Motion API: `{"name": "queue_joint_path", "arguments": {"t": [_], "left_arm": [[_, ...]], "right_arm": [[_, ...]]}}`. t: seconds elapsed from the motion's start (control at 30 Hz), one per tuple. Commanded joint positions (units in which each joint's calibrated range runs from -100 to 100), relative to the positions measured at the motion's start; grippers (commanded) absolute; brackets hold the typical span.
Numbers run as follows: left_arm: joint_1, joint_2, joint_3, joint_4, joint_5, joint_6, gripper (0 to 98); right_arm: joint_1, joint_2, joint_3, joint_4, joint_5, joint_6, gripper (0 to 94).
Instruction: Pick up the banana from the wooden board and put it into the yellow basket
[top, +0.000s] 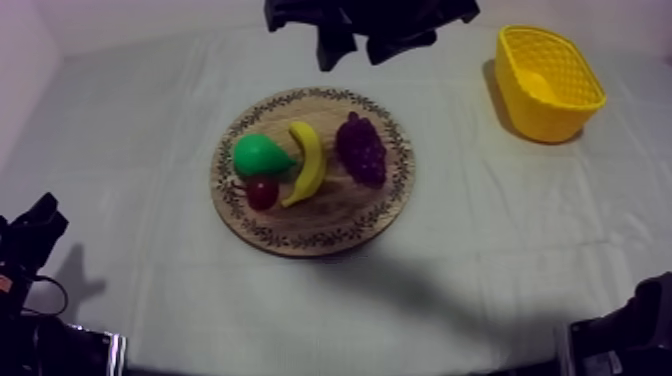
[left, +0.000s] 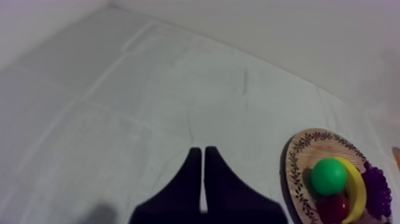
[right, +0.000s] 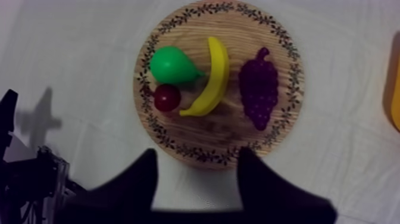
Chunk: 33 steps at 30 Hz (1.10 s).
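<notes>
approach step: r gripper (right: 197, 156) is hovering, fingers apart, over the wooden board (top: 380, 215), banana (top: 306, 162) lying there btwn pear (top: 260, 155) & grapes (top: 361, 148). next move is calling for a descent straddling the banana. l gripper (left: 202, 152) is resting closed, empty.

- The banana (top: 307, 163) is yellow, curved and whole. It lies flat near the middle of the wooden board, running from the far side to the near side and bowed toward the right.
- The wooden board (top: 335, 215) is round and brown, with a dark leafy pattern around its rim. It lies flat.
- The yellow basket (top: 540, 115) has latticed walls and stands upright with its mouth up, at the far right, well apart from the board.
</notes>
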Motion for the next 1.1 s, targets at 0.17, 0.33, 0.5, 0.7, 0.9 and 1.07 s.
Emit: {"name": "queue_joint_path", "arguments": {"t": [0.17, 0.33, 0.5, 0.7, 0.9, 1.07], "left_arm": [[0.0, 0.0, 0.0, -0.03, 0.0, 0.0, 0.1], [0.0, 0.0, 0.0, -0.03, 0.0, 0.0, 0.1], [0.0, 0.0, 0.0, -0.03, 0.0, 0.0, 0.1], [0.0, 0.0, 0.0, -0.03, 0.0, 0.0, 0.1], [0.0, 0.0, 0.0, -0.03, 0.0, 0.0, 0.1], [0.0, 0.0, 0.0, -0.03, 0.0, 0.0, 0.1]], "right_arm": [[-0.1, 0.3, 0.4, -0.8, -1.5, 0.2, 59.7], [0.0, 1.1, 1.1, -1.3, -2.9, 0.6, 58.8], [0.4, 3.7, 3.3, -2.4, -6.4, 1.5, 56.2], [0.9, 9.4, 6.0, -3.4, -12.2, 2.1, 53.3], [1.5, 16.9, 5.0, -3.7, -16.1, 2.5, 51.2], [2.2, 23.7, 1.7, -3.9, -17.8, 3.0, 47.7]]}}
